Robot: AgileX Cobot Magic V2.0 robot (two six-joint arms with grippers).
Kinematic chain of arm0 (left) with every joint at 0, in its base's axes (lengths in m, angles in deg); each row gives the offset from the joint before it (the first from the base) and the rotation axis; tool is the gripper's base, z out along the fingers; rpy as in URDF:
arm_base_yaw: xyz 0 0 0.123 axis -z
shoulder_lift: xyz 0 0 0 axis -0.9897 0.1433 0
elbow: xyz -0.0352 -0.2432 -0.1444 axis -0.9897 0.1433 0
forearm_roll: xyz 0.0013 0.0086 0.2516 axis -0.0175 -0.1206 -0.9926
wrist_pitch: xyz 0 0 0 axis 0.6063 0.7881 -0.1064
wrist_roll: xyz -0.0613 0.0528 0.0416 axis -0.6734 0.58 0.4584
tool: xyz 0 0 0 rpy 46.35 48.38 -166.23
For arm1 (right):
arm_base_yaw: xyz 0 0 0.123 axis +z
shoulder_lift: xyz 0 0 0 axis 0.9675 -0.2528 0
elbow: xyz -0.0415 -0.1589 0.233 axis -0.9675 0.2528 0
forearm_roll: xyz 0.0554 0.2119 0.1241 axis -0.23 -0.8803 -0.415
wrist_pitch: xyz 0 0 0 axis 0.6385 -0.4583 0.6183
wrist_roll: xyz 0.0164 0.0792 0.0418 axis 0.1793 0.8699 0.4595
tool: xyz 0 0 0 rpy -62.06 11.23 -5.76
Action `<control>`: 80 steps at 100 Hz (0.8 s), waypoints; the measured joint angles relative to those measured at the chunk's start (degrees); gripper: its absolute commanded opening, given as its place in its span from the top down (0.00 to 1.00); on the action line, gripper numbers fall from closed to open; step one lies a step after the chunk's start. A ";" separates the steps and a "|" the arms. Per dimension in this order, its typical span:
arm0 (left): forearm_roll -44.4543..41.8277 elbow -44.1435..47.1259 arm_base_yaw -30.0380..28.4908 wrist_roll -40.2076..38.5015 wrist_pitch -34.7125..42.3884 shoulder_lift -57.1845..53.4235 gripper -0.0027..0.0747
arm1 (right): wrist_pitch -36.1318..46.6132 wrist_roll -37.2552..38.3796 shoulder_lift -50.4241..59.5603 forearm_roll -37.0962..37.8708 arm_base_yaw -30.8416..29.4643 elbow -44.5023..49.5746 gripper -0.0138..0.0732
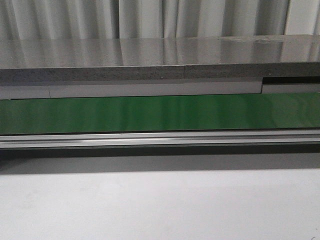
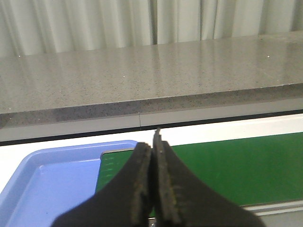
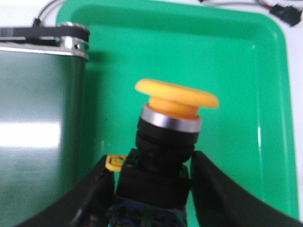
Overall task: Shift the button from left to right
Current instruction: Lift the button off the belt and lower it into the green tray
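The button (image 3: 176, 97) has a round yellow-orange cap, a silver ring and a dark blocky body. It shows only in the right wrist view, over the green tray (image 3: 227, 61). My right gripper (image 3: 152, 158) has its fingers on either side of the dark body and holds it, cap pointing away from the wrist. My left gripper (image 2: 152, 142) is shut and empty, above the end of the green belt (image 2: 236, 165) beside a blue tray (image 2: 52, 184). Neither gripper shows in the front view.
The green conveyor belt (image 1: 160, 112) runs across the front view behind an aluminium rail (image 1: 160, 139). A grey stone counter (image 1: 160, 52) lies beyond it. The belt's end roller (image 3: 71, 45) borders the green tray. Cables (image 3: 279, 9) lie past the tray.
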 measured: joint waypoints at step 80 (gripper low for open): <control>0.00 0.00 0.00 0.00 0.00 0.00 0.99 | 2.32 -6.04 -11.04 -4.20 -1.04 -0.26 0.53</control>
